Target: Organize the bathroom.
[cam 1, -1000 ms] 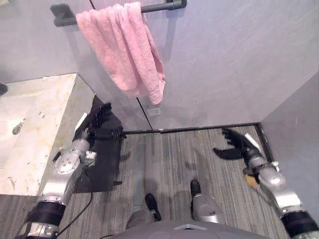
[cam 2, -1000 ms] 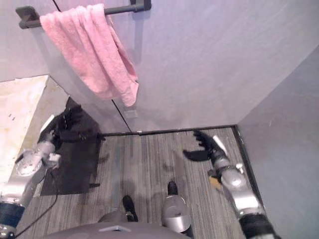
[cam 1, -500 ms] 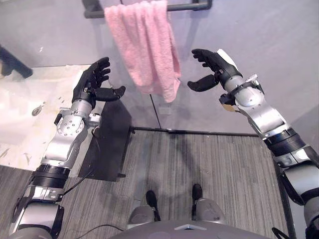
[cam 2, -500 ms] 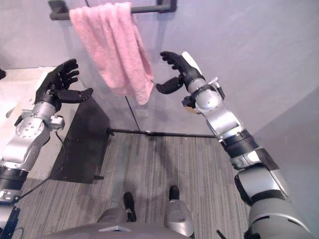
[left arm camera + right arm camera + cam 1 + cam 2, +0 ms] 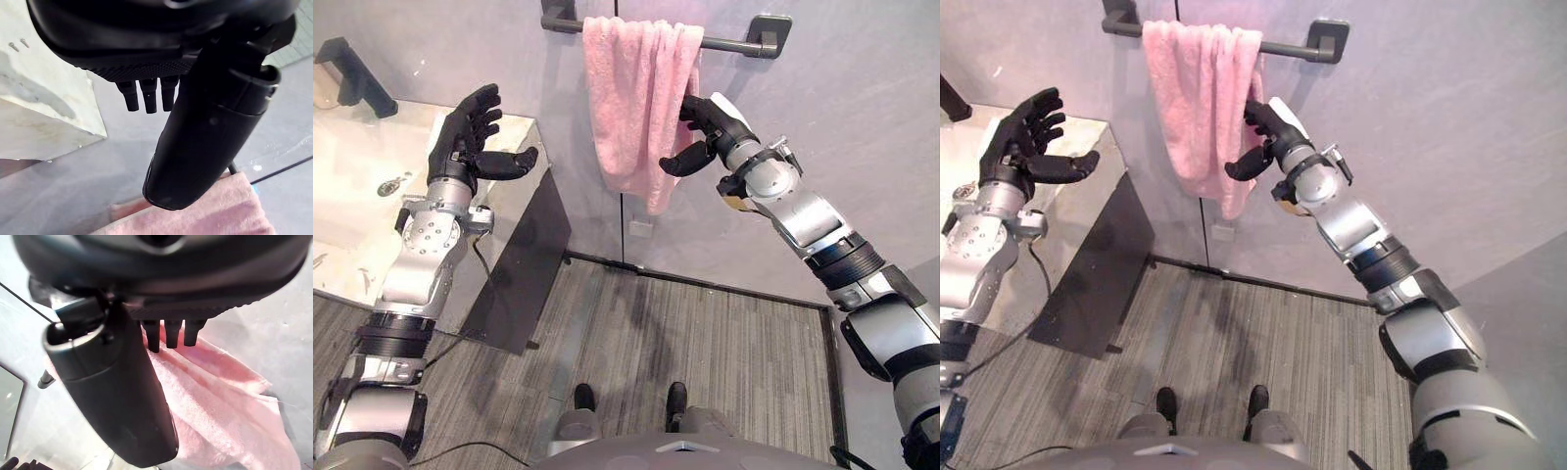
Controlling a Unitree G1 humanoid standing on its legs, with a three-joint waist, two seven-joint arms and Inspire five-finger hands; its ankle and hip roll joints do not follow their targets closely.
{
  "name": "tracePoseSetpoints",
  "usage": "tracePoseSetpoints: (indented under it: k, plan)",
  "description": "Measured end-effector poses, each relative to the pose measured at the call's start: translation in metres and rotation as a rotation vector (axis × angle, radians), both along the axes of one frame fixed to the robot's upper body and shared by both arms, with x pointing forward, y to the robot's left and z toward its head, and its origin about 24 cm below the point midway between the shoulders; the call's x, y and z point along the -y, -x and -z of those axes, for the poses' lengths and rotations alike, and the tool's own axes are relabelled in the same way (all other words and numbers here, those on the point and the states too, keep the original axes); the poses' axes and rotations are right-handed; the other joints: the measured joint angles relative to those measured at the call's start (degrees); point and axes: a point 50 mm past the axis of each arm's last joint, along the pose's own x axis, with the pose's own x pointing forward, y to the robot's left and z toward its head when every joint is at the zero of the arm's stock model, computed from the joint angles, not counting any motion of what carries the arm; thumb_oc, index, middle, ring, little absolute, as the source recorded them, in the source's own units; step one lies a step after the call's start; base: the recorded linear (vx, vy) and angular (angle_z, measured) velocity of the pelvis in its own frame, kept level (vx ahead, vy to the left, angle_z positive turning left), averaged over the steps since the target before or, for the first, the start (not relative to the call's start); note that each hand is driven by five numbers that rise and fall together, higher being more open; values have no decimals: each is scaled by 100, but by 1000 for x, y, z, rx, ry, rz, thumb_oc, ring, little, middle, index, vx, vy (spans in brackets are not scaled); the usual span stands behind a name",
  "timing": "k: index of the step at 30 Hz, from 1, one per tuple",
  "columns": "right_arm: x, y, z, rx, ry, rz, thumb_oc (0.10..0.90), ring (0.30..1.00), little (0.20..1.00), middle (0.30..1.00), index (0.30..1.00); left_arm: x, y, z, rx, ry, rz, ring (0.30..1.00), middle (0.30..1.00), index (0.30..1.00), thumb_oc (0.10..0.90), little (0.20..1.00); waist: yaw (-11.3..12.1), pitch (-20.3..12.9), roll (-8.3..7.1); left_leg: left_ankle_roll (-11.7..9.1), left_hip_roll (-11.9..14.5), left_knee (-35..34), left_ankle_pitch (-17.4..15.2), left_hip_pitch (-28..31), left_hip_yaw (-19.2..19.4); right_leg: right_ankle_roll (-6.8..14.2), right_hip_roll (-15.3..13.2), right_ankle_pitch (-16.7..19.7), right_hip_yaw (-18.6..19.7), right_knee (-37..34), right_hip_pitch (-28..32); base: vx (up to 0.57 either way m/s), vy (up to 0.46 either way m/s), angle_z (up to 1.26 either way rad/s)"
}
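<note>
Hanging over the dark metal wall rail [image 5: 734, 43] at twelve o'clock is the fluffy pink cotton towel [image 5: 636, 108]. My right hand [image 5: 713, 132] meets its right edge, fingers and thumb spread apart. My left hand [image 5: 468, 142], at ten o'clock above the pale marble counter [image 5: 357, 225], stays spread, holding nothing.

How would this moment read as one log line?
right hand: open, at pink towel's edge | left hand: open, raised | towel: draped over bar

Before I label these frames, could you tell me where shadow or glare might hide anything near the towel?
Left eye view: the towel throws a soft shadow on the wall beside the right hand; the counter top glares bright by the left hand. Right wrist view: the towel is evenly lit.
</note>
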Motion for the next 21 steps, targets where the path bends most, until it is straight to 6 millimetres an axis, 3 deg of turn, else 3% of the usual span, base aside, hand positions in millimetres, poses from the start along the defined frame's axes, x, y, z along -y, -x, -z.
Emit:
tracePoseSetpoints:
  k: [4, 10, 15, 17, 21]
  plan:
    - [9, -5, 8, -35, 6, 46, 800, 900, 900, 900, 900, 6, -4, -3, -55, -59, 159, 900, 900, 900, 800, 900, -52, 0, 21, 2, -28, -37, 12, 41, 6, 11, -16, 37, -8, -88, 66, 18, 53, 1]
    - [14, -8, 11, -54, 11, 67, 800, 900, 900, 900, 900, 14, -11, 9, -161, -57, 309, 900, 900, 900, 800, 900, -274, 7, 211, 27, -82, -122, 32, 74, 24, 40, -47, 125, 6, -256, 122, 40, 48, -2]
    - [13, -9, 13, -70, 29, 61, 800, 900, 900, 900, 900, 4, -20, 21, -232, -51, 285, 900, 900, 900, 800, 900, -407, 11, 341, 24, -78, -166, 31, 229, 79, 40, -21, 171, 12, -419, 320, 30, 21, -2]
    - [13, -11, 10, -75, 38, 53, 800, 900, 900, 900, 900, -10, -26, 25, -257, -41, 224, 900, 900, 900, 800, 900, -495, 26, 412, 20, -66, -166, 31, 234, 88, 39, -12, 171, 18, -420, 321, 0, 0, 0]
    - [17, -10, 10, -80, 56, 55, 800, 900, 900, 900, 900, -19, -29, 25, -239, -36, 158, 900, 900, 900, 800, 900, -574, 27, 428, 18, -65, -166, 30, 220, 115, 39, -10, 171, 44, -420, 291, 7, 3, -3]
